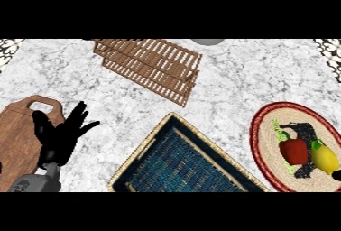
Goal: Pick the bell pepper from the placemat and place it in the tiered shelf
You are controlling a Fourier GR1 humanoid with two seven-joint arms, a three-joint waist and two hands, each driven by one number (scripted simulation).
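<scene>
A red bell pepper [293,151] with a green stem lies on a round woven placemat [261,135] with a red rim, at the right. A yellow fruit or vegetable [325,158] lies right beside it. The wooden slatted tiered shelf [149,67] stands at the back centre, far from the pepper. My left hand [60,135] rests open with fingers up at the lower left, over the edge of a cutting board. Only a small black sliver of my right hand [337,175] shows at the right edge, just past the yellow item.
A blue woven tray [183,162] with a tan rim sits front centre, between the placemat and my left hand. A brown wooden cutting board [20,131] lies at the left edge. A grey object [208,41] peeks in at the back edge.
</scene>
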